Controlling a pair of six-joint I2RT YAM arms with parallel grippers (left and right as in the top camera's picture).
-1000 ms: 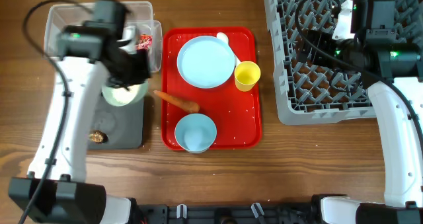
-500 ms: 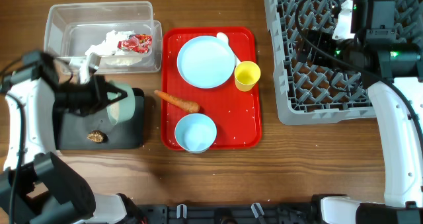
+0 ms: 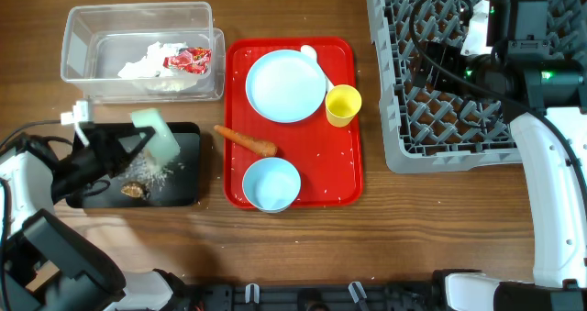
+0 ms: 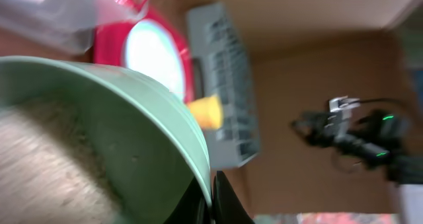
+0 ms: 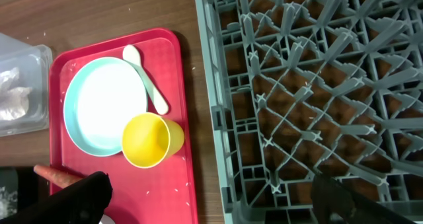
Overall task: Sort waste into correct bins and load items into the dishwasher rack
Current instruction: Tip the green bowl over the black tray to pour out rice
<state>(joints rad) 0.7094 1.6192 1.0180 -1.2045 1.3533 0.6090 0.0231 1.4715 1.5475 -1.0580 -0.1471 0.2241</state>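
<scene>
My left gripper point(image 3: 139, 142) is shut on the rim of the pale green bowl point(image 3: 156, 132) and holds it tipped on its side over the black tray point(image 3: 183, 194). White rice grains point(image 3: 154, 172) lie spilled on that tray next to the brownish food lump point(image 3: 134, 190). In the left wrist view the bowl point(image 4: 125, 138) fills the lower left of the frame with its rim between the fingers point(image 4: 210, 201). The clear tub point(image 3: 83, 45) holds the tissue point(image 3: 145, 61) and red wrapper point(image 3: 191, 61). The carrot point(image 3: 246, 140), blue plate point(image 3: 285, 85), blue bowl point(image 3: 271, 183), yellow cup point(image 3: 342, 105) and spoon point(image 3: 312, 56) are on the red tray. My right gripper point(image 5: 211, 201) is open over the grey rack point(image 3: 440, 82).
The red serving tray point(image 3: 339, 169) lies in the middle, with a few loose rice grains on it. The rack's left edge is close to the red tray. The right arm's cables hang over the rack.
My left arm swung down and to the left, tipping the green bowl over; rice has poured out onto the black tray. The right arm has not moved.
</scene>
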